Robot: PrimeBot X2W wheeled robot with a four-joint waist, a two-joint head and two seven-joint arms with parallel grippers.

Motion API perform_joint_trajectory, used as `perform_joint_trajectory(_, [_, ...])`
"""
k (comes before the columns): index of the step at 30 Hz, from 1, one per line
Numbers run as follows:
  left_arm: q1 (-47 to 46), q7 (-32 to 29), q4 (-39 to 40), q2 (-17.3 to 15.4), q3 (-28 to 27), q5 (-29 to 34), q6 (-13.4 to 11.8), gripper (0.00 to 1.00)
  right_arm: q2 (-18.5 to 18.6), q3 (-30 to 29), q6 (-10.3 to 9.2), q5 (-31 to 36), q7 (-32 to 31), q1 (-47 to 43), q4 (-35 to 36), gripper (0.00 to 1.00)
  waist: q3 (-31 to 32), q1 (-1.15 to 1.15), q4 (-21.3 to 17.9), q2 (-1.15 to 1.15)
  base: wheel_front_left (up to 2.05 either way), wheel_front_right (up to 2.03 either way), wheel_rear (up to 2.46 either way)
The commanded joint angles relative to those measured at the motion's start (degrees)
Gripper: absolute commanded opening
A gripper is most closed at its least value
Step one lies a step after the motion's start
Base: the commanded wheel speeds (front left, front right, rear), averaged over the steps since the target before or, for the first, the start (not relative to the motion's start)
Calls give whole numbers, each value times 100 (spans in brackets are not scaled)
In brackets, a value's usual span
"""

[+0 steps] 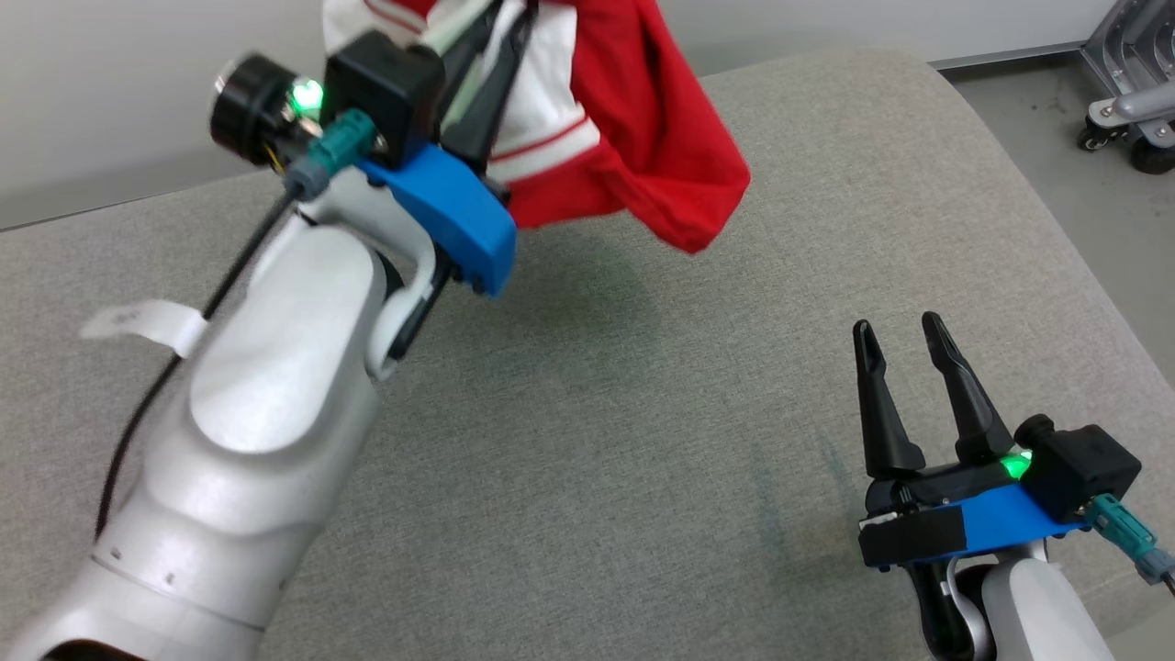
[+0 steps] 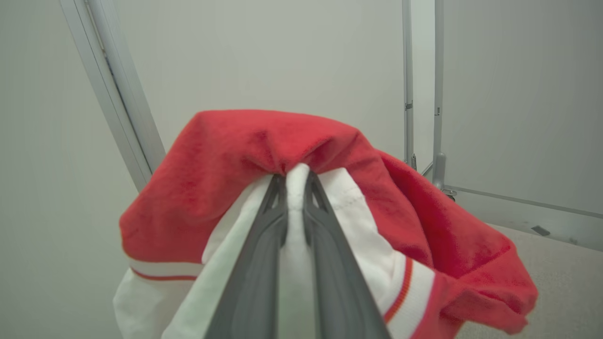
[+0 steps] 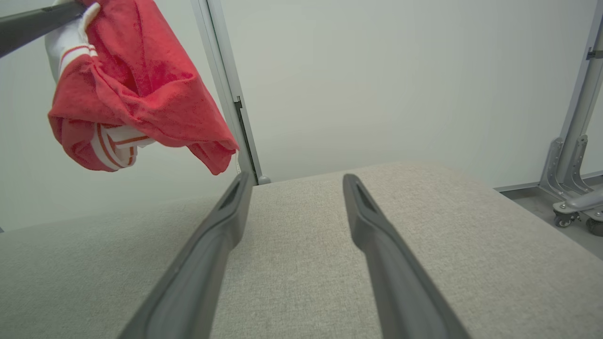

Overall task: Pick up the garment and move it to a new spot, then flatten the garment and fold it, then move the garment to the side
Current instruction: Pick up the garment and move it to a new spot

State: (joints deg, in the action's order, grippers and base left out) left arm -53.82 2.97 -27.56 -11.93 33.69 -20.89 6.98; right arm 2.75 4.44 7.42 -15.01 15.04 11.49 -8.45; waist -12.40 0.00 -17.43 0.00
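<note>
We see the left gripper [image 2: 296,175] with its two dark fingers pinched nearly together on a white fold of the garment [image 2: 221,160], so it is clamped on cloth. The garment is red with white panels and white cuffs striped in red. It hangs bunched from those fingers, clear of the grey cushion [image 1: 597,459], over its far left part in the head view. A faint shadow [image 1: 569,312] lies on the cushion below it. In the right wrist view the garment dangles at the upper left, in front of the pale wall [image 3: 377,80] and beside a light metal post [image 3: 226,94].

The right gripper [image 1: 897,323] has its fingers spread wide with nothing between them. It sits well above the near right part of the cushion, well apart from the garment. It does not touch the fabric.

Behind the left gripper we see a blue mount [image 1: 450,216], then the white forearm [image 1: 275,395] with a black cable [image 1: 147,395] along it. A wheeled metal stand [image 1: 1124,110] is on the floor at the far right.
</note>
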Motion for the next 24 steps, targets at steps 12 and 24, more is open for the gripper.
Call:
perform_joint_trajectory(12, [1391, 526, -1102, 338, 522, -244, 33, 0, 23, -53, 13, 99, 21, -12, 4, 100, -3, 0, 335, 0, 0, 0, 0])
perform_joint_trajectory(24, [1727, 1160, -1496, 711, 613, -462, -61, 100, 24, -76, 13, 191, 21, -131, -93, 100, 307, 0, 780, 0, 0, 0, 0])
